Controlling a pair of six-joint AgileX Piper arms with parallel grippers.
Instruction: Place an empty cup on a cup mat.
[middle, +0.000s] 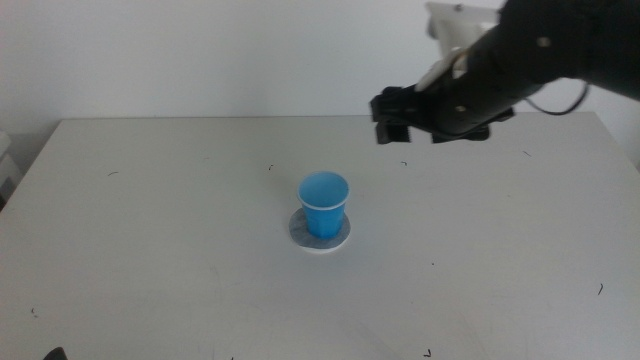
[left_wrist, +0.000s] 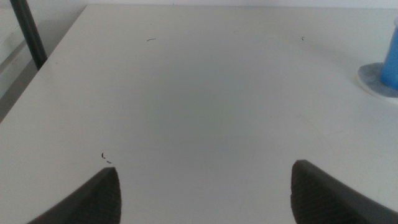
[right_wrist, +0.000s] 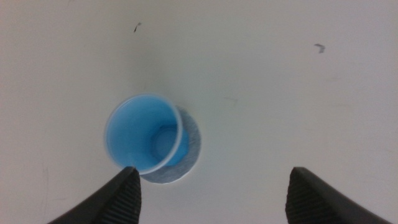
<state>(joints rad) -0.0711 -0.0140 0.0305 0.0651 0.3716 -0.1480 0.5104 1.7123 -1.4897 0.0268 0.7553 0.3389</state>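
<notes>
While the right hand (middle: 412, 127) hangs spread and empty above the white table (middle: 150, 220), up and to the right of the goods, the small bright blue tapered plastic cup (middle: 324, 205) stands upright on the flat round mottled grey cup mat (middle: 321, 233). Placement looks finished; I'd only expect withdrawal next. Left hand (left_wrist: 205, 186) waits spread, well apart.

1. The right arm (middle: 530, 60) enters from the 2 o'clock corner of the middle view and reaches toward 9 o'clock.
2. The right gripper (middle: 410, 130) hangs in the air, holding nothing, and its two dark jaws stand wide apart.
3. The left gripper (left_wrist: 205, 193) waits low, with its jaws also spread wide and nothing between them.
</notes>
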